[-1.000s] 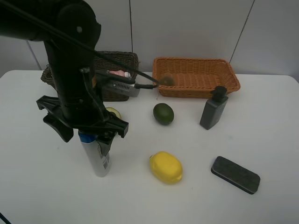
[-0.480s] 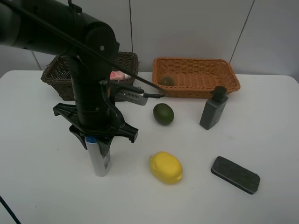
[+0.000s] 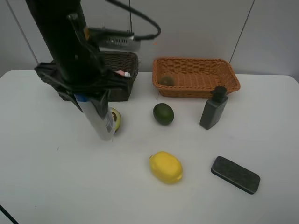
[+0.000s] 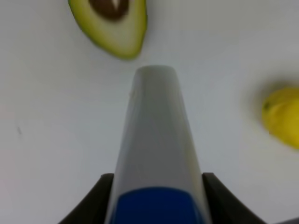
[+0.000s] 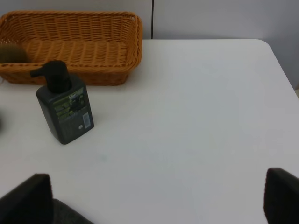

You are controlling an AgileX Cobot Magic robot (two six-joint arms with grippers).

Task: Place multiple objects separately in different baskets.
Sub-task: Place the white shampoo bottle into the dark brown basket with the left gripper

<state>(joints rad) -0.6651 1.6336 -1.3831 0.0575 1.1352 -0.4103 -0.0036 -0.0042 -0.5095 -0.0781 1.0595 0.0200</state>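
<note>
White blue-capped bottle point(image 3: 100, 119): left-centre of frame, gripped at its cap end by the left tool point(image 3: 90, 97); long axis tilted, base toward lower right.
Left tool state: narrow, holding the bottle.
Right tool point(image 5: 154, 200): wide, holding nothing.
Target relation: dark wicker basket point(image 3: 126, 63) lies just up-frame of the left tool; left arm nearer.
Clearance: halved avocado point(image 3: 115, 119) near the bottle base; basket rim must be cleared; pink bottle point(image 3: 123, 73) already inside.

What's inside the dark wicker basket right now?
A pink bottle shows near the dark basket's right end; the left arm covers the rest of the interior.
</note>
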